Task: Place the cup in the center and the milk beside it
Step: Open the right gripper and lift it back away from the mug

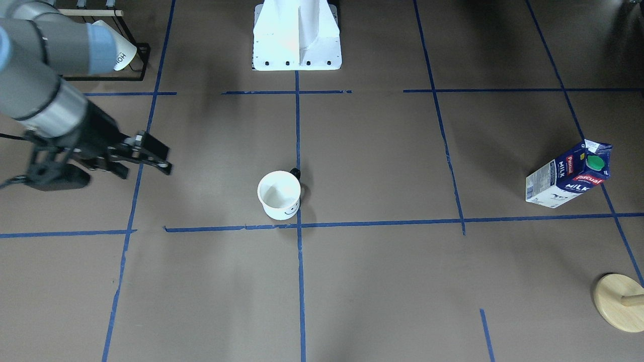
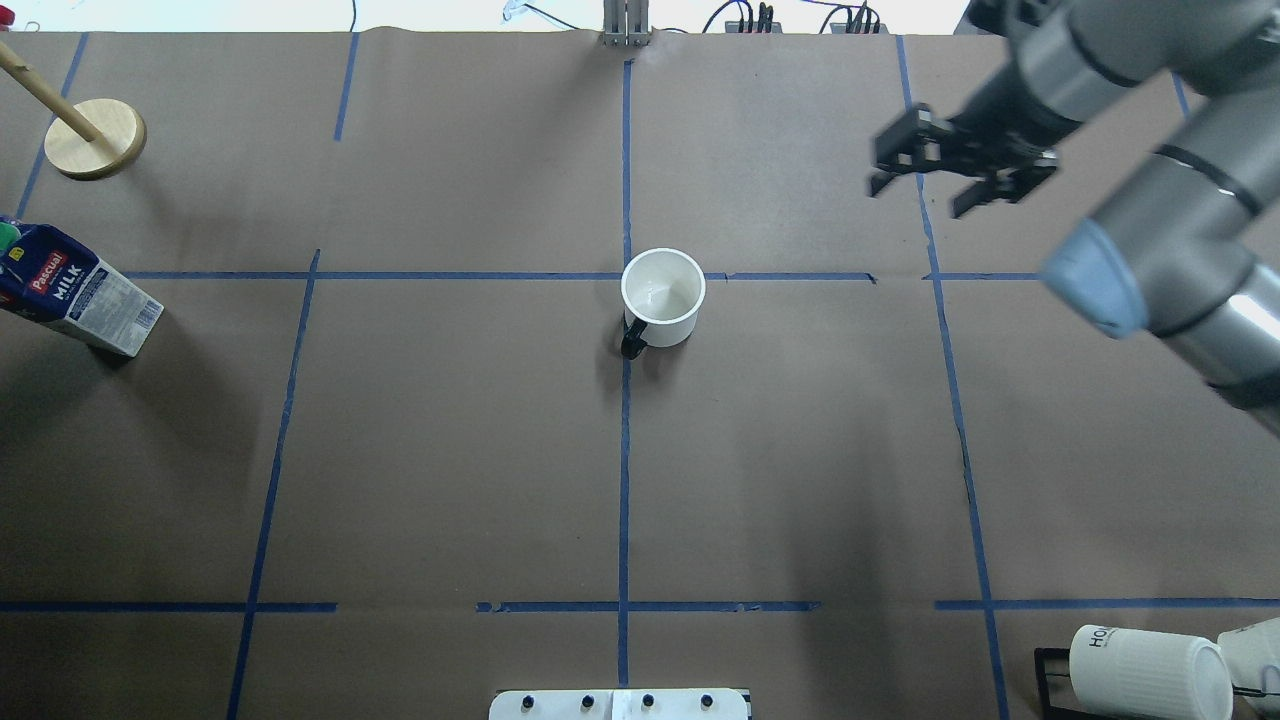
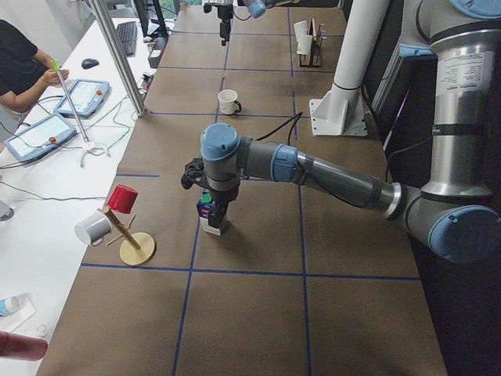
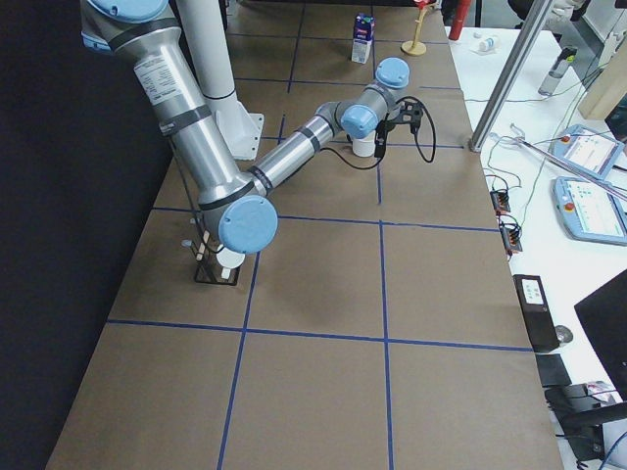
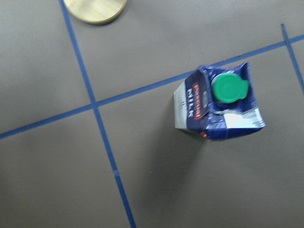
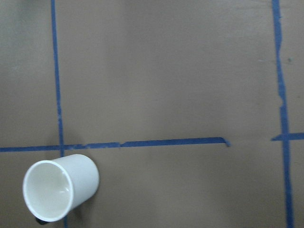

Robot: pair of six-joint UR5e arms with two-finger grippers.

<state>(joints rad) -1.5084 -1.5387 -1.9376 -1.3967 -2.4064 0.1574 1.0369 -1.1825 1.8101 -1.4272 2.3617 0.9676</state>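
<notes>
The white cup (image 1: 279, 195) with a black handle and smiley face stands upright right by the center tape crossing (image 1: 299, 225); it also shows in the overhead view (image 2: 662, 297) and the right wrist view (image 6: 59, 187). The blue and white milk carton (image 1: 571, 174) with a green cap stands far off on the robot's left side (image 2: 70, 288); the left wrist view looks down on it (image 5: 218, 102). My right gripper (image 2: 918, 198) is open and empty, raised, well to the cup's right (image 1: 146, 172). My left gripper (image 3: 196, 174) hovers over the milk (image 3: 211, 218); it is open.
A wooden mug tree (image 2: 95, 138) stands beyond the milk, bearing a red and a grey cup (image 3: 117, 211). A black rack with ribbed "HOME" mugs (image 2: 1145, 670) sits at the robot's near right. The white robot base (image 1: 297, 35) is at the table's edge.
</notes>
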